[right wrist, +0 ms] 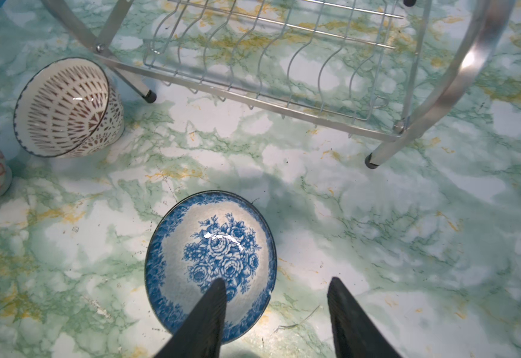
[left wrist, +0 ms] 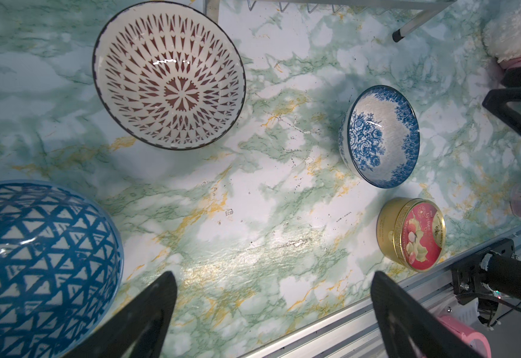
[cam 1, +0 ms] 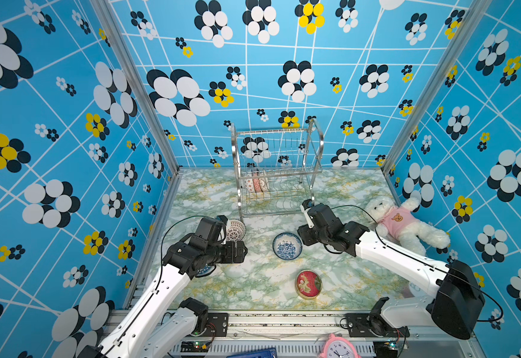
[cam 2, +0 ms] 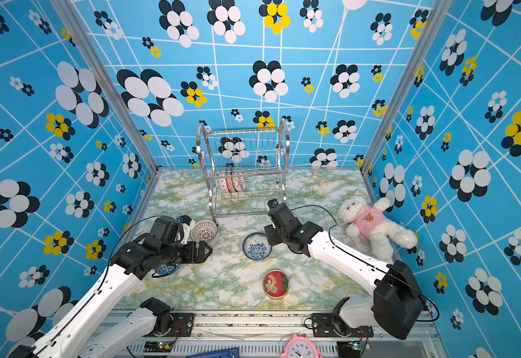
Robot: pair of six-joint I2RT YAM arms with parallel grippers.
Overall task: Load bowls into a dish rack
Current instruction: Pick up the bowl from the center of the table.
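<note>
Overhead only, bowls (cam 1: pixel 256 183) in dish rack (cam 1: pixel 279 170)

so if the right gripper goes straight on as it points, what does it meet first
Probably the blue floral bowl: the right gripper has open jaws straddling its near rim. Depth is unclear; if it clears the bowl, the marble tabletop comes next.

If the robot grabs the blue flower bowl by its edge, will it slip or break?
Probably slippery: the blue flower bowl shows a bright glare, so its glaze looks smooth. It looks like hard ceramic, so likely stiff but chippable if dropped. It narrows toward its base, so a sideways push might tip it.
</note>
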